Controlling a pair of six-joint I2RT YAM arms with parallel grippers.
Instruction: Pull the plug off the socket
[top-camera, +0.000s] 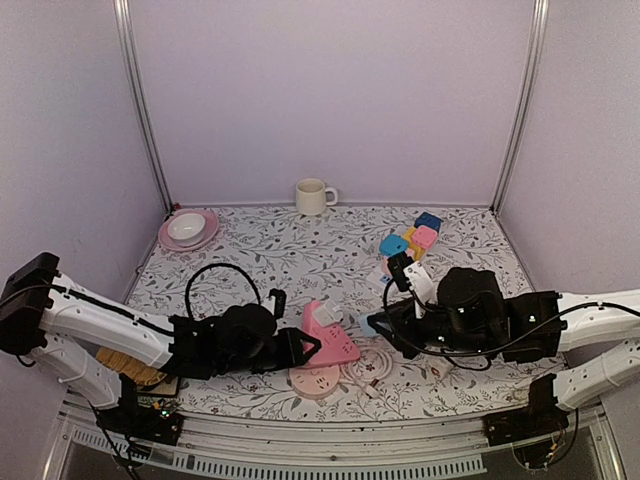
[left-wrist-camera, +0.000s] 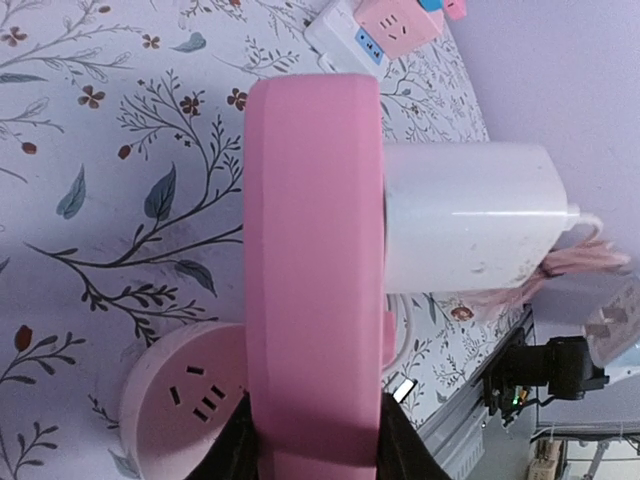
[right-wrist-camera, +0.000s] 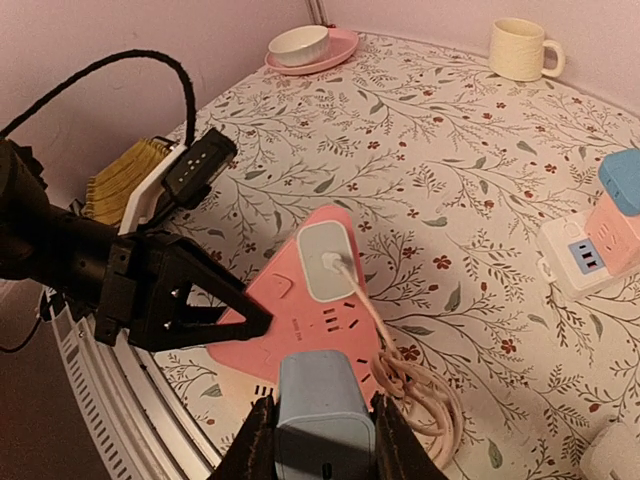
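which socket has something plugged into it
The pink strip in the left gripper holds a white adapter; the round pink socket next to it shows bare holes.

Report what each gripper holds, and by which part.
Left gripper clamps the pink plastic power strip by one end. Right gripper pinches a light-blue blocky plug adapter by its two sides.

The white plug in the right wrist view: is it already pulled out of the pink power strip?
No, the white plug sits flush in the pink power strip, with its cable attached.
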